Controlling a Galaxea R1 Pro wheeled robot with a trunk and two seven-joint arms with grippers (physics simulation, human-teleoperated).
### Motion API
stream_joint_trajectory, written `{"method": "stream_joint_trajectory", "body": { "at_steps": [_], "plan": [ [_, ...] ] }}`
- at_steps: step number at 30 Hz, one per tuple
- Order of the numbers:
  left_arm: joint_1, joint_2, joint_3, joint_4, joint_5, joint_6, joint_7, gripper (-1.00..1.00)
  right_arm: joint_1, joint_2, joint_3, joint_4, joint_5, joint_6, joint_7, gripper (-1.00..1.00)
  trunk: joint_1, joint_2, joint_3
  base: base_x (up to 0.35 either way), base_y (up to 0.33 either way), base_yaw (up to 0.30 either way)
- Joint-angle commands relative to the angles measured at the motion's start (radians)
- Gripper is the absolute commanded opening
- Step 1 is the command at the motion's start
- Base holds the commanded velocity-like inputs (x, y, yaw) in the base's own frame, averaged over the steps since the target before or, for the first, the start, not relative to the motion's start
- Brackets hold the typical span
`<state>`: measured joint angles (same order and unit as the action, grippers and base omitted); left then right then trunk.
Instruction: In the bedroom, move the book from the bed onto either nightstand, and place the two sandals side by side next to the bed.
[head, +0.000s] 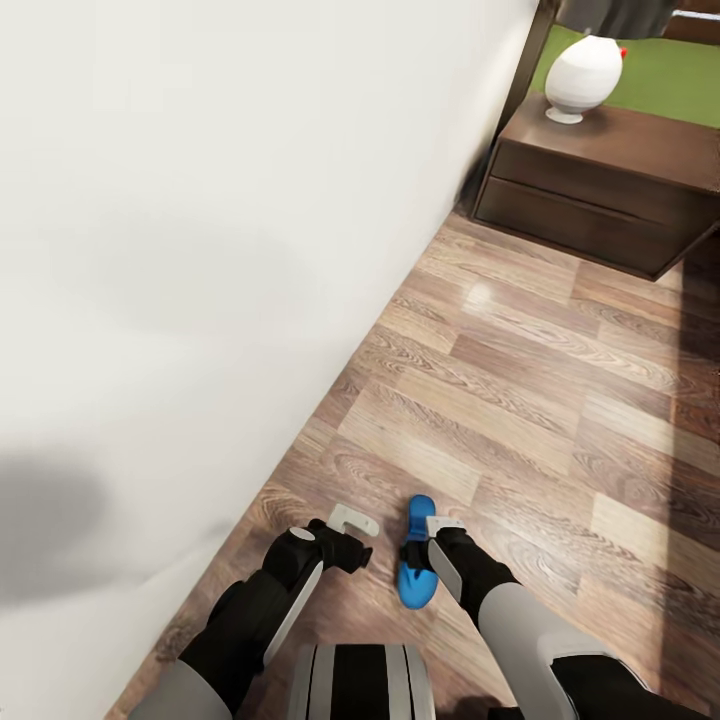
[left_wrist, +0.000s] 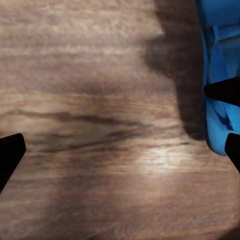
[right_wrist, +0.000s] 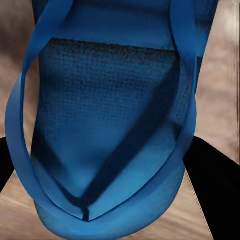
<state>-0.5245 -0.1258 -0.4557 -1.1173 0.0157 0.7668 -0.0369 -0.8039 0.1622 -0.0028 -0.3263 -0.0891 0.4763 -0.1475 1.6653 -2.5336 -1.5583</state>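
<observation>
Sandal (head: 417, 553), bright blue, is seen against the wood-plank floor (head: 560, 400) at the robot's right hand (head: 432, 548), whose two dark fingers stand on either side of it near the toe end; in the right wrist view the sandal (right_wrist: 112, 130) sits between the fingers (right_wrist: 215, 190) with its thin straps meeting in a V at the toe post, the fingers spread to its edges, though whether they press on it cannot be told. Left hand (head: 352, 535) hovers just beside the sandal, on the side toward the white wall (head: 200, 250), its fingers spread wide apart over bare floor and holding nothing; its wrist camera shows plank grain (left_wrist: 100, 125) between the fingertips (left_wrist: 10, 152) and the blue sandal (left_wrist: 220, 75) along one edge of the picture, with a dark shadow beside it. Farther off, against the wall, stands a dark reddish-brown nightstand (head: 600, 190) with two drawer fronts, both closed, and on its glossy top rests a rounded white lamp base (head: 583, 75) on a small foot. Behind the nightstand a green surface (head: 680, 85) is visible
</observation>
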Motion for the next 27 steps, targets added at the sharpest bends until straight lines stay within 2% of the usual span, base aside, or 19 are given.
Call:
{"method": "stream_joint_trajectory", "body": {
  "at_steps": [1,20,27],
  "plan": [
    [0.000,0.000,0.000,-0.001,0.001,0.005,-0.002,1.00,0.000,0.000,0.000,-0.001,-0.011,0.004,-0.007,-1.00,-0.001,0.000,0.003,0.000,0.000,0.000],
    [-0.001,0.000,0.000,0.000,0.000,0.005,-0.001,1.00,0.000,-0.004,-0.007,0.001,-0.010,0.004,-0.007,-1.00,-0.009,0.004,0.077,0.000,0.000,0.000],
    [-0.001,0.000,0.000,0.001,0.000,0.005,-0.001,1.00,0.000,-0.015,-0.008,0.001,-0.010,0.003,-0.007,-1.00,-0.012,0.006,0.104,0.000,0.000,0.000]
  ]
}}
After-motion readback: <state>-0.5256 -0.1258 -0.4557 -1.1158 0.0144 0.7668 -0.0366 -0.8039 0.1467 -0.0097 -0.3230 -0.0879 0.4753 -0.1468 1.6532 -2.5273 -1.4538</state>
